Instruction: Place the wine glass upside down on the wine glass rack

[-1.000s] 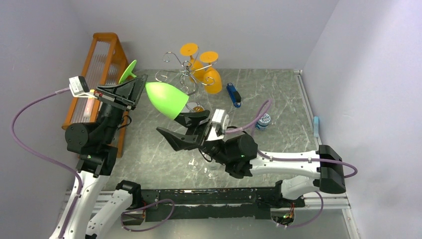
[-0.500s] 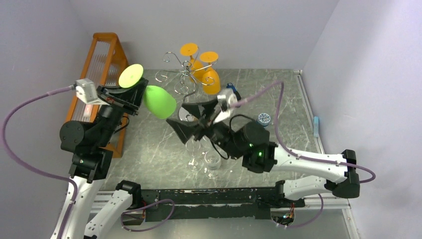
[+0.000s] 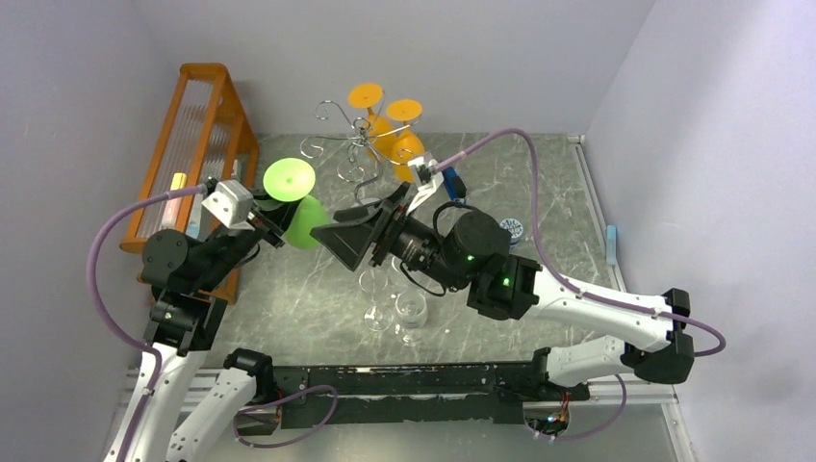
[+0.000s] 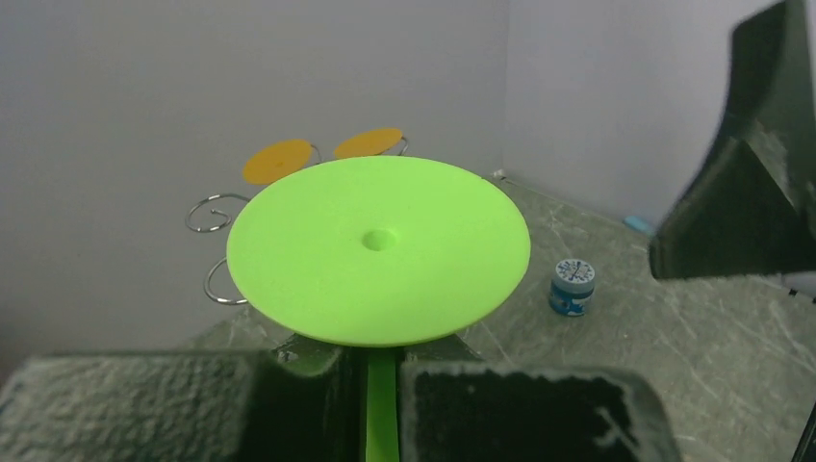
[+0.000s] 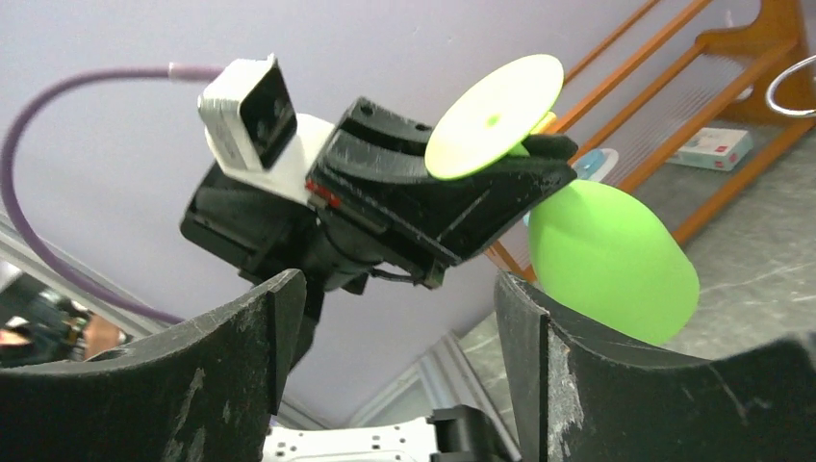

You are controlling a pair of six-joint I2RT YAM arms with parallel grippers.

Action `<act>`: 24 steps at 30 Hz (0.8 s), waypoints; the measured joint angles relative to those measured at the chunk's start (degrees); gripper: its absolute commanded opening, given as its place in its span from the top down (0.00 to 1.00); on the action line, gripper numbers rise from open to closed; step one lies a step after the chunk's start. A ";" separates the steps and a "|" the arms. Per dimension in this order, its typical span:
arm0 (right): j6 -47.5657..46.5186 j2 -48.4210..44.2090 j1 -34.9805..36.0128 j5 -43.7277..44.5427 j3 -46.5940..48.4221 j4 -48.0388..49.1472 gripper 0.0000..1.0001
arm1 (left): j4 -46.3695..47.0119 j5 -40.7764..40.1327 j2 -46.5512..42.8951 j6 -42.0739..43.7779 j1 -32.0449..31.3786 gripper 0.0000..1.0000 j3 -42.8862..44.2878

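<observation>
Top external shows you the left claw point(image 3: 276, 214) clamped on the stem of the green wine glass point(image 3: 289, 179), held in the air above the counter point(image 3: 289, 308) with its round foot up and its bowl hanging below. Your left wrist view confirms it: both fingers point(image 4: 154, 404) pinch the stem just under the foot. The right claw point(image 3: 370, 226) stands wide apart, its jaws facing the bowl from just beside it; whether they touch it, you cannot tell. The wine glass rack point(image 3: 348, 144) stands further back on the counter, apart from the wine glass, with two orange glasses point(image 3: 404, 140) hanging from its hooks, feet up.
</observation>
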 measured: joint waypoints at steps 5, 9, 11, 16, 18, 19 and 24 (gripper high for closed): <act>8.24 1.86 -4.04 -3.28 0.98 1.60 0.34 | 0.90 4.13 -0.81 3.58 0.00 0.95 -1.18; 13.60 5.40 -6.23 -3.74 3.63 0.96 0.38 | 2.40 7.08 -1.29 4.09 0.00 0.95 -2.56; 15.21 6.45 -6.47 -3.54 4.35 0.55 0.42 | 2.82 8.09 -1.60 4.07 0.00 0.95 -3.13; 18.32 7.69 -7.13 -3.87 4.98 -0.17 0.70 | 3.28 9.92 -1.88 4.07 0.00 0.95 -3.34; 19.80 7.76 -7.72 -4.07 4.90 -0.09 0.79 | 3.26 10.29 -1.90 4.04 0.00 0.94 -3.32; 20.44 7.76 -8.04 -4.13 4.66 0.13 0.83 | 3.26 10.43 -1.92 4.02 0.00 0.92 -3.21; 25.97 7.41 -10.01 -6.99 2.05 3.28 1.00 | 1.51 10.29 -2.10 4.79 0.00 0.72 -2.29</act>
